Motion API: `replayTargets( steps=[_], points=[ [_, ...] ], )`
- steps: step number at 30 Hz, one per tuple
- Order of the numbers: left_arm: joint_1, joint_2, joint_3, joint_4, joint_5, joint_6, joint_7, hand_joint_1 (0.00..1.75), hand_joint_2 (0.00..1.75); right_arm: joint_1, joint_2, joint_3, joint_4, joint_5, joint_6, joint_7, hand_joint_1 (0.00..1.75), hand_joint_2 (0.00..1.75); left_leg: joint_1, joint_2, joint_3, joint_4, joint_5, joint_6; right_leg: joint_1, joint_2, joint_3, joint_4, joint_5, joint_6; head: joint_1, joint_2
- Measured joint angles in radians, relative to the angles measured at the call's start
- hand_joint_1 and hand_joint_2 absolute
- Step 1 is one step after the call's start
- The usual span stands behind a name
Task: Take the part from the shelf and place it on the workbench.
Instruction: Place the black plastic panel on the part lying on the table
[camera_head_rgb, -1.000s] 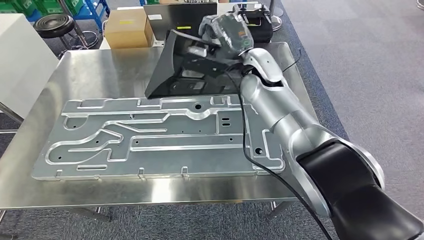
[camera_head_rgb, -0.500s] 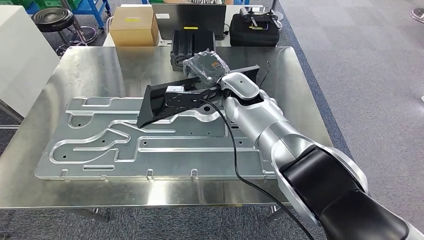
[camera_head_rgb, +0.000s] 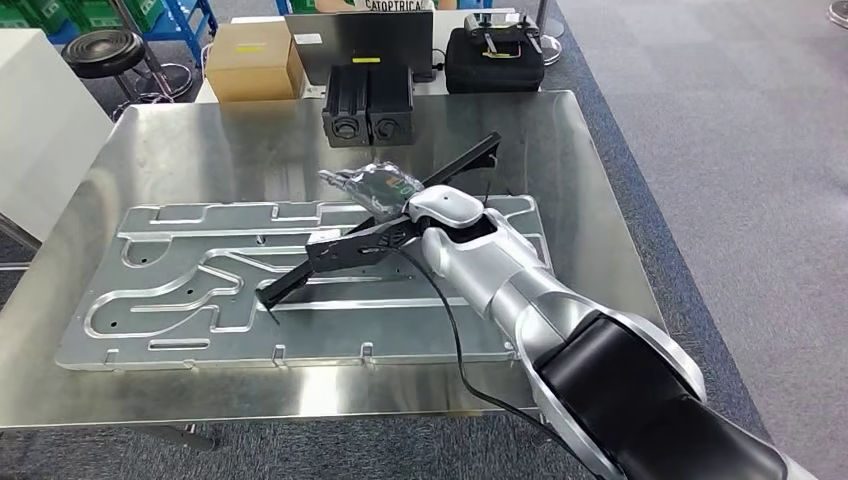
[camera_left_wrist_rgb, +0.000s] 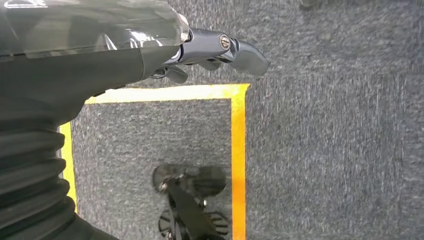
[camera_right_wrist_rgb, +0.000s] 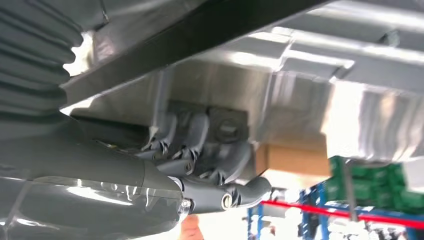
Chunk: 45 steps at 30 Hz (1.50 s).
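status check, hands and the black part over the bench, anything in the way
Right hand grips the black part, tilted, low end at the metal plate on the workbench. Left hand hangs, holding nothing. Black boxes behind, side by side.

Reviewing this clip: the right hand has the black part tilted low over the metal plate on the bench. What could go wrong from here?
1. The black part is held by the right hand near its middle, tilted; its lower tip is at the stamped metal plate and may scrape or catch on a ridge.
2. Released while tilted, it could tip or slide.
3. The arm's black cable drapes across the plate and might snag.
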Motion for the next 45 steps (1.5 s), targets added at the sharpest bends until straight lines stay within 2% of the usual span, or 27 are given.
replayTargets(
  steps=[1,2,3,4,5,7,8,12,14,16,17,18,19,22,24,26,28,29,32,33,34,35,36,38,40,43,45],
  points=[
    [0.001,0.000,0.000,0.000,0.000,0.002,0.001,0.00,0.00,0.004,0.005,0.001,0.002,0.000,0.008,-0.001,0.00,0.00,0.000,0.000,-0.032,0.067,-0.027,-0.003,0.001,0.000,0.000,0.000,-0.001,-0.001,0.000,0.000],
    [0.002,-0.001,0.000,0.000,0.000,0.002,0.003,0.00,0.00,0.008,0.008,0.002,0.005,0.000,0.013,-0.001,0.00,0.00,0.001,0.000,-0.054,0.110,-0.038,-0.006,0.001,0.000,0.001,0.001,-0.002,-0.001,0.000,0.000],
    [0.003,-0.001,0.000,0.000,0.000,0.003,0.005,0.00,0.00,0.012,0.011,0.002,0.007,-0.001,0.017,-0.002,0.00,0.00,0.001,0.000,-0.059,0.117,-0.029,-0.007,0.001,0.000,0.001,0.002,-0.003,-0.001,0.000,0.000],
    [0.005,-0.001,0.000,0.000,0.000,0.003,0.006,0.00,0.00,0.014,0.013,0.002,0.008,-0.003,0.020,-0.002,0.00,0.00,0.002,0.000,-0.043,0.081,-0.001,-0.008,0.000,0.001,0.002,0.004,-0.004,0.000,0.000,0.000],
    [0.005,-0.001,0.000,0.000,0.000,0.003,0.007,0.00,0.00,0.014,0.014,0.002,0.008,-0.006,0.023,-0.002,0.00,0.00,0.003,0.000,-0.012,0.014,0.036,-0.007,0.000,0.002,0.003,0.007,-0.007,0.003,0.000,0.000],
    [0.005,0.000,0.000,0.000,0.000,0.006,0.009,0.00,0.00,0.012,0.017,0.002,0.009,-0.014,0.037,-0.003,0.00,0.00,0.001,-0.001,0.051,-0.112,0.083,0.001,0.002,0.004,0.003,0.015,-0.014,0.012,0.000,0.000],
    [0.004,0.000,0.000,0.000,0.000,0.007,0.010,0.00,0.00,0.011,0.018,0.002,0.009,-0.022,0.054,-0.003,0.00,0.00,-0.001,-0.002,0.067,-0.144,0.090,0.007,0.004,0.005,0.002,0.018,-0.016,0.016,0.000,0.000],
    [0.002,-0.002,0.000,0.000,0.000,0.010,0.019,0.00,0.00,-0.013,0.020,0.002,0.017,-0.059,0.233,0.052,0.00,0.00,-0.002,-0.002,0.070,-0.156,0.091,0.036,0.004,0.004,-0.003,0.030,-0.027,0.034,0.000,0.000],
    [-0.002,-0.003,0.000,0.000,0.000,0.012,0.023,0.00,0.00,-0.039,0.020,0.001,0.023,-0.068,0.323,0.095,0.00,0.00,0.000,-0.001,0.070,-0.159,0.093,0.048,0.002,0.003,-0.036,0.105,-0.073,0.045,0.000,0.000],
    [-0.005,-0.004,0.000,0.000,0.001,0.013,0.024,0.00,0.00,-0.055,0.020,0.001,0.027,-0.071,0.357,0.116,0.00,0.00,-0.002,0.000,0.070,-0.158,0.093,0.053,0.000,0.002,-0.100,0.242,-0.137,0.049,0.000,0.000],
    [-0.005,-0.004,0.000,0.000,0.002,0.013,0.024,0.00,0.00,-0.058,0.019,0.000,0.029,-0.072,0.363,0.120,0.00,0.00,-0.003,0.000,0.070,-0.158,0.093,0.054,0.000,0.002,-0.126,0.296,-0.152,0.050,0.000,0.000],
    [-0.005,-0.004,0.000,0.000,0.002,0.013,0.024,0.00,0.00,-0.060,0.019,0.000,0.031,-0.073,0.369,0.124,0.00,0.00,-0.004,0.000,0.071,-0.158,0.093,0.054,0.000,0.002,-0.136,0.315,-0.149,0.048,0.000,0.000],
    [-0.005,-0.005,0.000,0.000,0.002,0.013,0.024,0.00,0.00,-0.063,0.019,0.000,0.033,-0.075,0.377,0.132,0.00,0.00,-0.005,0.000,0.072,-0.158,0.092,0.054,0.001,0.002,-0.127,0.294,-0.126,0.044,0.000,0.000],
    [-0.008,-0.011,-0.003,-0.001,0.002,0.012,0.028,0.00,0.00,-0.090,0.019,-0.008,0.038,-0.088,0.452,0.217,0.00,0.00,-0.011,-0.002,0.074,-0.158,0.093,0.053,0.010,0.000,-0.030,0.089,-0.031,0.018,0.000,0.000],
    [-0.012,-0.017,-0.009,-0.001,0.002,0.012,0.036,0.00,0.00,-0.114,0.019,-0.023,0.044,-0.109,0.531,0.316,0.00,0.00,-0.011,-0.001,0.072,-0.159,0.094,0.046,0.018,-0.003,0.000,0.020,-0.013,0.008,0.000,0.000],
    [-0.016,-0.018,-0.018,-0.002,0.003,0.014,0.048,0.00,0.00,-0.132,0.012,-0.048,0.050,-0.128,0.592,0.393,0.00,0.00,-0.012,-0.001,0.072,-0.163,0.096,0.035,0.016,-0.004,0.002,0.010,-0.009,0.007,0.000,0.000],
    [-0.022,-0.019,-0.025,-0.002,0.002,0.016,0.056,0.00,0.00,-0.145,0.001,-0.072,0.054,-0.137,0.612,0.421,0.00,0.00,-0.014,-0.001,0.066,-0.148,0.083,0.026,0.008,-0.005,0.011,-0.009,0.001,0.004,0.000,0.000],
    [-0.026,-0.020,-0.028,-0.002,0.000,0.016,0.058,0.00,0.00,-0.151,-0.003,-0.082,0.054,-0.139,0.611,0.421,0.00,0.00,-0.014,-0.001,0.052,-0.114,0.061,0.021,0.004,-0.006,0.016,-0.018,0.006,0.002,0.000,0.000],
    [-0.032,-0.021,-0.034,-0.002,-0.005,0.015,0.060,0.00,0.00,-0.157,-0.011,-0.101,0.059,-0.142,0.606,0.416,0.00,0.00,-0.006,0.000,-0.029,0.069,-0.024,0.007,0.002,-0.005,0.018,-0.021,0.008,-0.001,0.000,0.000],
    [-0.033,-0.021,-0.036,-0.002,-0.006,0.015,0.060,0.00,0.00,-0.156,-0.014,-0.105,0.062,-0.142,0.606,0.416,0.00,0.00,-0.004,0.000,-0.046,0.103,-0.030,0.003,0.002,-0.005,0.017,-0.020,0.008,0.000,0.000,0.000],
    [-0.033,-0.021,-0.038,-0.002,-0.006,0.015,0.060,0.00,0.00,-0.156,-0.016,-0.107,0.064,-0.142,0.606,0.416,0.00,0.00,-0.001,0.000,-0.044,0.099,-0.017,0.000,0.001,-0.004,0.017,-0.017,0.006,0.001,0.000,0.000],
    [-0.033,-0.021,-0.040,-0.002,-0.007,0.015,0.060,0.00,0.00,-0.155,-0.018,-0.109,0.065,-0.142,0.606,0.416,0.00,0.00,0.001,0.000,-0.023,0.055,0.013,-0.003,0.000,-0.003,0.017,-0.012,0.004,0.004,0.000,0.000],
    [-0.034,-0.021,-0.042,-0.002,-0.007,0.015,0.060,0.00,0.00,-0.156,-0.020,-0.112,0.066,-0.142,0.604,0.415,0.00,0.00,0.004,0.001,0.012,-0.015,0.049,-0.005,-0.001,-0.003,0.016,-0.007,0.000,0.008,0.000,0.000],
    [-0.036,-0.021,-0.044,-0.002,-0.007,0.013,0.059,0.00,0.00,-0.156,-0.022,-0.119,0.066,-0.142,0.574,0.404,0.00,0.00,0.005,0.000,0.068,-0.129,0.087,0.001,0.001,-0.001,0.011,0.006,-0.007,0.018,0.000,0.000],
    [-0.036,-0.022,-0.045,-0.002,-0.007,0.005,0.053,0.00,0.00,-0.152,-0.026,-0.129,0.062,-0.150,0.460,0.358,0.00,0.00,0.001,-0.002,0.078,-0.155,0.086,0.015,0.005,0.000,0.004,0.012,-0.007,0.028,0.000,0.000],
    [-0.028,-0.023,-0.041,-0.002,-0.007,-0.014,0.032,0.00,0.00,-0.122,-0.049,-0.180,0.024,-0.242,0.123,0.188,0.00,0.00,0.003,-0.002,0.075,-0.157,0.092,0.037,0.002,-0.001,-0.004,0.025,-0.018,0.042,0.000,0.000],
    [-0.020,-0.024,-0.029,-0.002,-0.007,-0.021,0.017,0.00,0.00,-0.072,-0.077,-0.253,-0.039,-0.351,-0.103,0.022,0.00,0.00,0.004,-0.003,0.076,-0.160,0.094,0.050,-0.001,-0.001,-0.037,0.101,-0.063,0.053,0.000,0.000]
  ],
)
